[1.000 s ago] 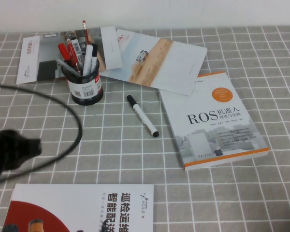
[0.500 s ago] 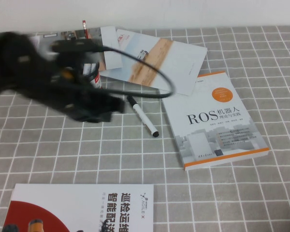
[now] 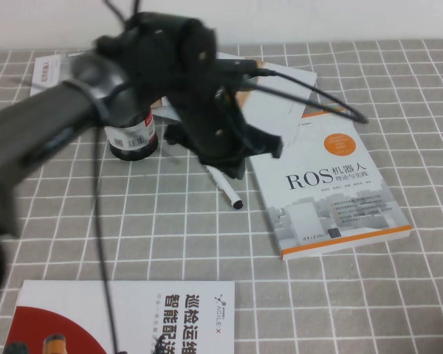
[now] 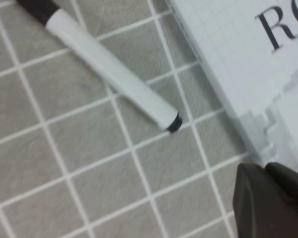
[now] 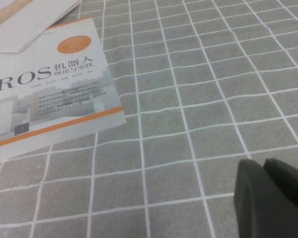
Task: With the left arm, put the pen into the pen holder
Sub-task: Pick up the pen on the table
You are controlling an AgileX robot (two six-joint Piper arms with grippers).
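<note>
The pen (image 3: 228,189), white barrel with a black end tip, lies on the grey checked cloth; its cap end is hidden under my left arm. In the left wrist view the pen (image 4: 114,74) lies free, apart from the gripper. My left gripper (image 3: 231,164) hovers over the pen's cap end, and its fingers (image 4: 264,171) are shut and empty. The black mesh pen holder (image 3: 133,140) with its barcode label stands to the left, its top hidden by the arm. My right gripper (image 5: 264,166) is shut and empty over bare cloth, out of the high view.
A white and orange ROS book (image 3: 332,184) lies just right of the pen. Leaflets (image 3: 280,96) lie at the back. A red and white brochure (image 3: 125,317) lies at the front left. A loose black cable (image 3: 317,96) arcs over the leaflets.
My left arm has swung from the left edge across the table to above the pen, now covering its cap and the holder's top. The pen has not moved.
</note>
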